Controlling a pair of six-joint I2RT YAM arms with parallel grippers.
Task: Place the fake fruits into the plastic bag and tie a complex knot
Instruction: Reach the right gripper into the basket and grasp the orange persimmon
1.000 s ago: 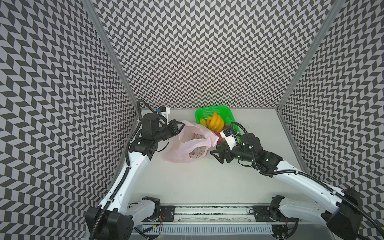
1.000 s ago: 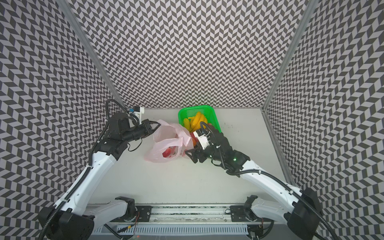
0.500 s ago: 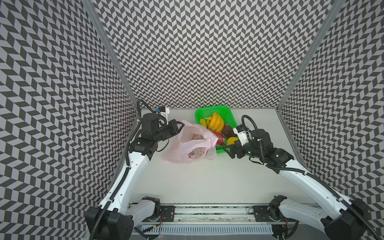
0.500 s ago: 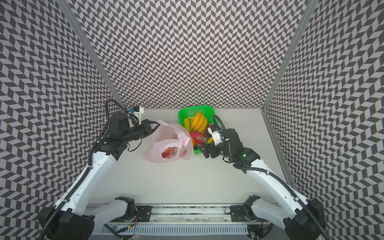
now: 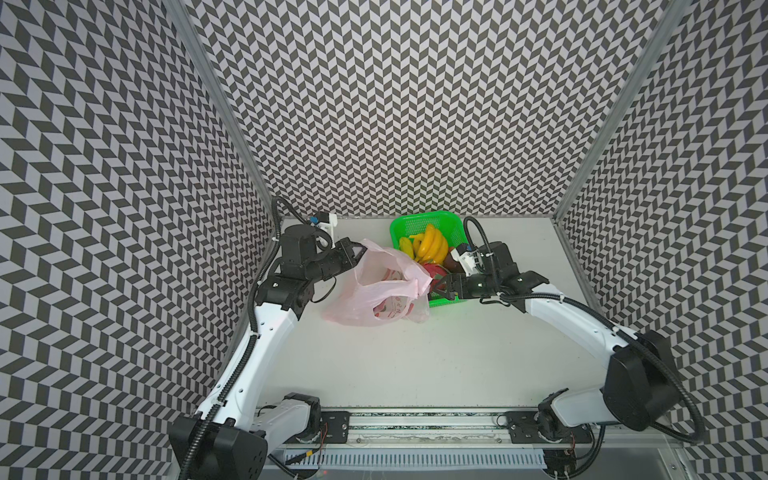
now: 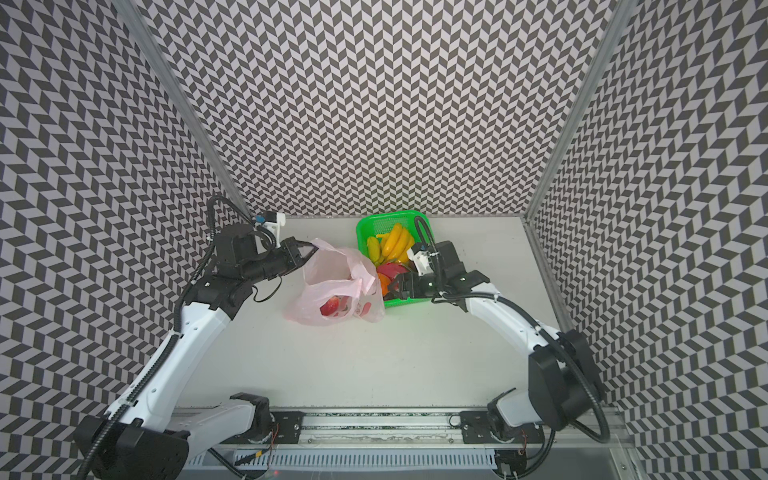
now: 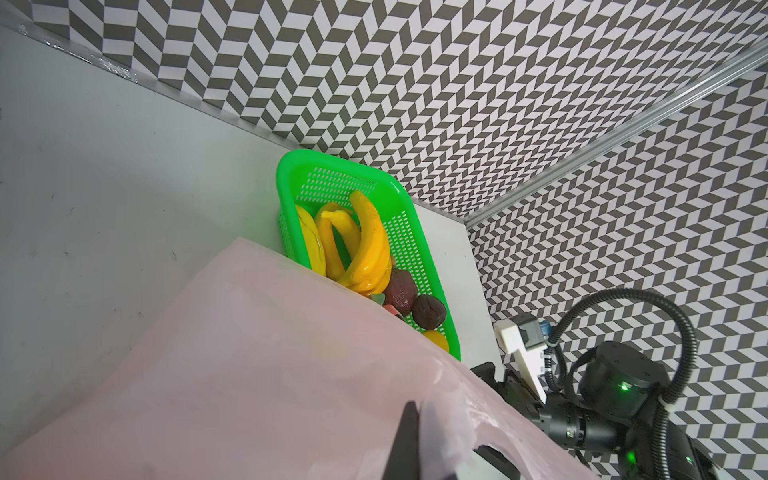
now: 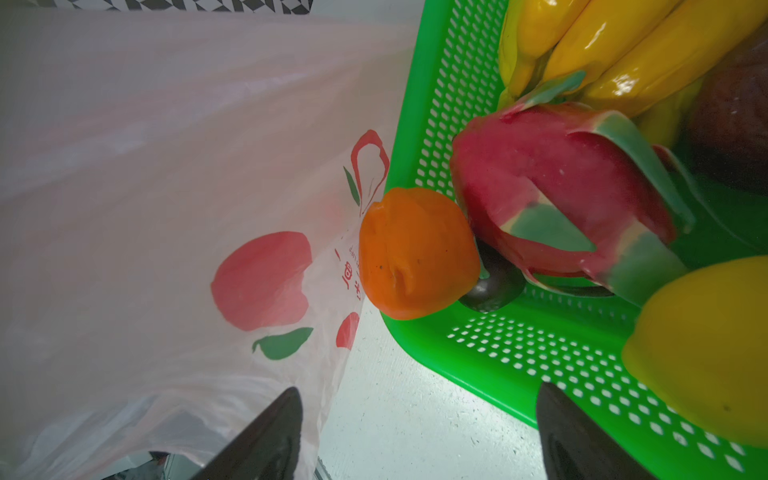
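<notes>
- Desk (image 5: 415, 365): pale grey and flat, carrying everything below.
- Plastic bag (image 5: 374, 291): thin pale-pink film with red fruit prints. It stands on the desk just beside the basket on the left arm's side, touching it, with its mouth lifted open. A red shape shows through the film low down, but whether it is fruit or print cannot be told.
- Basket (image 5: 419, 218): green mesh, rectangular, near the back wall, and holding all the fruits listed here.
- Left hand (image 5: 358, 252): closed, pinching the bag's upper rim on the side away from the basket and holding it raised.
- Right hand (image 8: 417, 399): fingers spread wide with nothing between them, at the basket's near corner next to the bag.
- Bananas (image 5: 430, 245): a yellow bunch in the rear half of the basket.
- Dragon fruit (image 8: 540, 187): pink with green scales, in the middle of the basket in front of the bananas.
- Lemon (image 8: 706, 345): yellow, in the basket's near end.
- Orange (image 8: 415, 253): in the basket corner nearest the bag, touching the dragon fruit.
- Dark brown fruits (image 7: 428, 311): two round ones, side by side near the bananas.
</notes>
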